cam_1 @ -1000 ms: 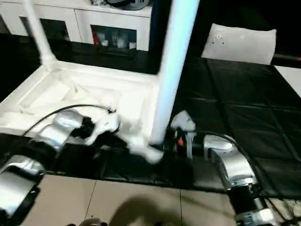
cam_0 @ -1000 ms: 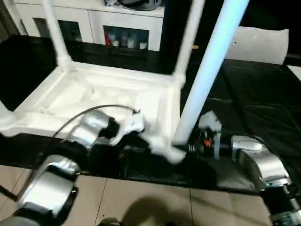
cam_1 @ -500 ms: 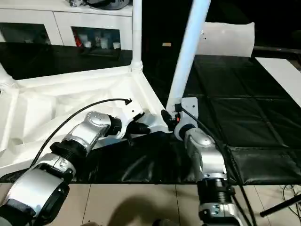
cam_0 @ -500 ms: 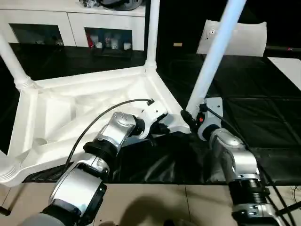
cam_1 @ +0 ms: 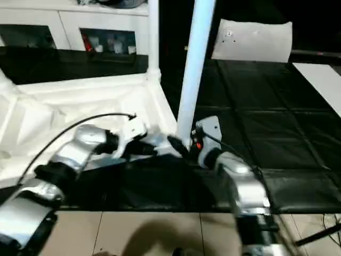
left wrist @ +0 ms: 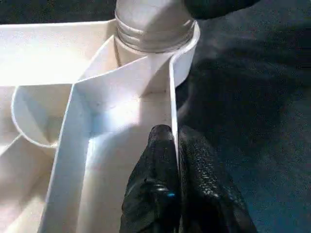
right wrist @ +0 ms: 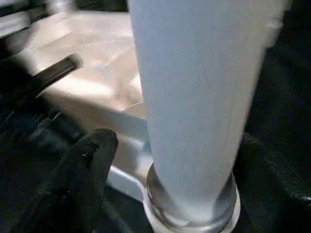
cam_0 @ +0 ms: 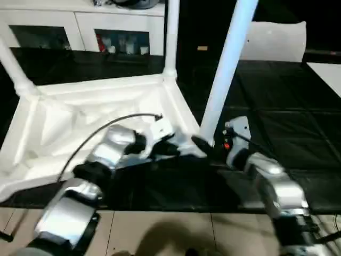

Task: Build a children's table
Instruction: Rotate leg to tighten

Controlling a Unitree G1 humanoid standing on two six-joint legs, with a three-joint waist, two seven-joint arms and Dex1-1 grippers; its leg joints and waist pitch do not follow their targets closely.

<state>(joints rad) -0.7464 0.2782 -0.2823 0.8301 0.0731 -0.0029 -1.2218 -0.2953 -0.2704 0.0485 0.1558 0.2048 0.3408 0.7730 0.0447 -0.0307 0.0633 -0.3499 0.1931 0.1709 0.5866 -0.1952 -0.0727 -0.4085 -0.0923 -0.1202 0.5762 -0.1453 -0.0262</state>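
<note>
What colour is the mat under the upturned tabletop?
Black. The mat shows best in the right eye view, to the right of the white tabletop.

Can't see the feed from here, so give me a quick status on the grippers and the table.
Left gripper shut on tabletop rim. Right gripper open around near leg, which stands in its corner socket. Nothing in the way.

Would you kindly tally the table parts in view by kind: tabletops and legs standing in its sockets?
Tabletop: 1
Legs standing in sockets: 3, near right, far right, far left
Total: 4
</note>
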